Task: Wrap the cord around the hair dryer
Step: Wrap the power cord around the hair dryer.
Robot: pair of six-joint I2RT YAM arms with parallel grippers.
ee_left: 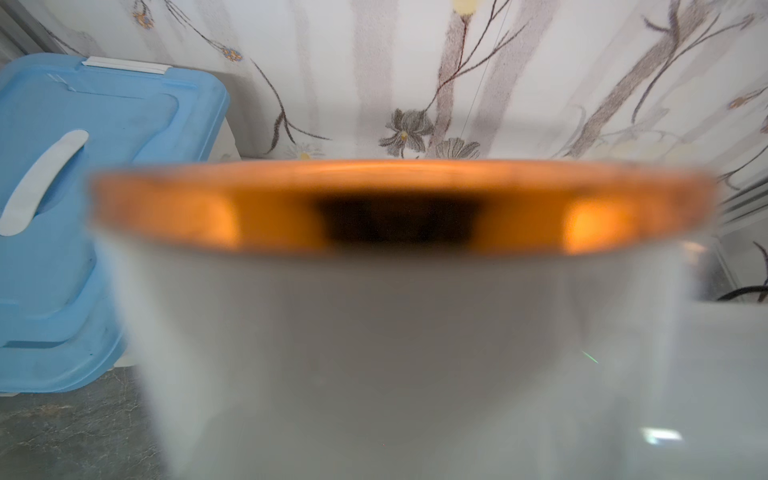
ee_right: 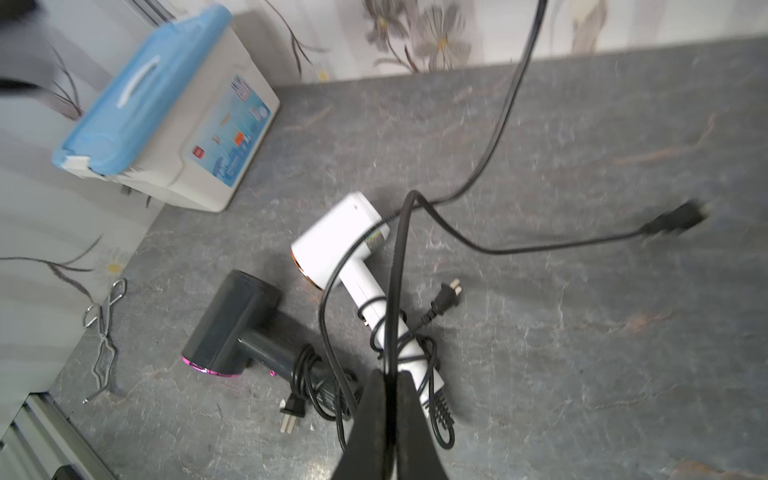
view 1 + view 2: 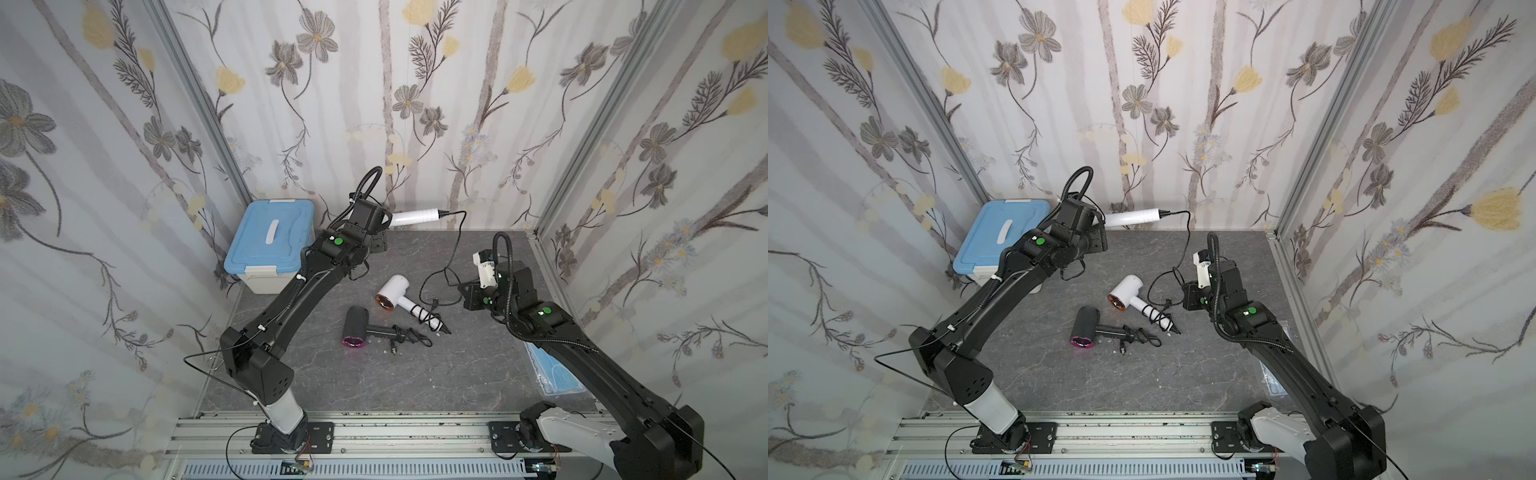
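I have the dryer [image 3: 415, 217] aloft at the table's [image 3: 457, 374] 12 o'clock edge. The left gripper [image 3: 381, 229] has it by the head and the handle points toward 3 o'clock. The left wrist view shows only its blurred orange rim, so I can't see those fingers themselves.

Its cord [image 2: 395, 282] drops from the handle end and sags in a low loop. It then runs to the right gripper [image 2: 390, 388] at about 3 o'clock, whose fingers are pinched tight on it. The plug [image 2: 673, 222] trails free beyond.

The dryer looks to me light, hard and smooth. That round head is probably slippery, so I'd hold it firmly and avoid yanking against it. The cord seems limp yet springy, apt to slide through a pinch and to uncoil. I'd take it close to the handle, keep it taut, and lay the turns on the handle.

The slack hangs near the white dryer [image 3: 395, 286] and dark dryer [image 3: 356, 324] at centre, both already wrapped, so it could snag.
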